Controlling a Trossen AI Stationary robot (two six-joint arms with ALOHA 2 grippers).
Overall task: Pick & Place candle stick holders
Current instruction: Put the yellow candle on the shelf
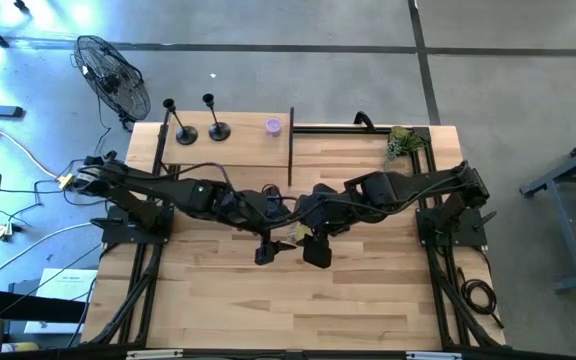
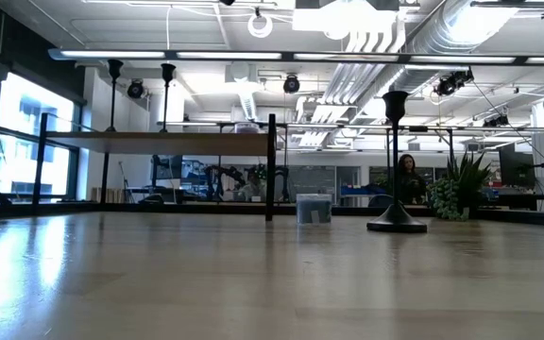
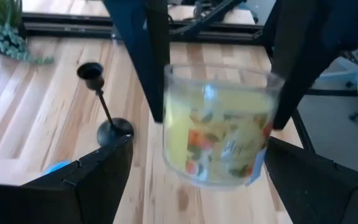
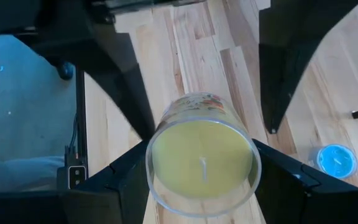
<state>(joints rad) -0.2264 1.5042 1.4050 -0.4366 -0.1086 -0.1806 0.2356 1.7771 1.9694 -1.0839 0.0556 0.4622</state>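
Right gripper at mid-frame, clamped on a yellow candle jar. Left gripper alongside, spread wide around the same jar. Two candle stick holders upright at upper left of bench; third holder standing near the grippers.

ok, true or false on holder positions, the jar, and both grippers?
1. Two candle stick holders stand on the raised shelf. True.
2. The third holder lies on its side. False: it stands upright on the table.
3. The right gripper grips a glass candle jar. True.
4. The jar's wax is purple. False: yellow.
5. The left gripper is shut. False: it is open, fingers either side of the jar.
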